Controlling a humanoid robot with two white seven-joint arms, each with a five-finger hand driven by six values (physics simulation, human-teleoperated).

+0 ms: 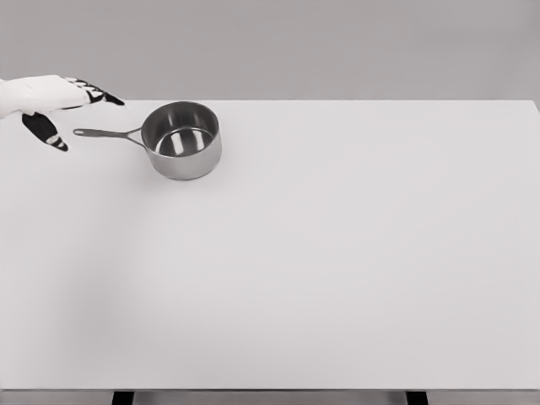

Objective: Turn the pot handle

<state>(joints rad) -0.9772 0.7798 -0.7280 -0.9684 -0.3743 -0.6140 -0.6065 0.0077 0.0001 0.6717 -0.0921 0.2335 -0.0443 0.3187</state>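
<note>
Head view: steel pot [181, 139] upright on white table [337, 278], far toward 10 o'clock of the picture, with thin handle [105, 132] pointing to 9 o'clock. Left hand [51, 97] entering from the left edge, just beyond the handle tip at its 10 o'clock, fingers [101, 94] spread apart and stretched toward 3 o'clock, thumb [46, 132] hanging down beside the handle end, holding nothing; touching of thumb and handle not possible to tell.
</note>
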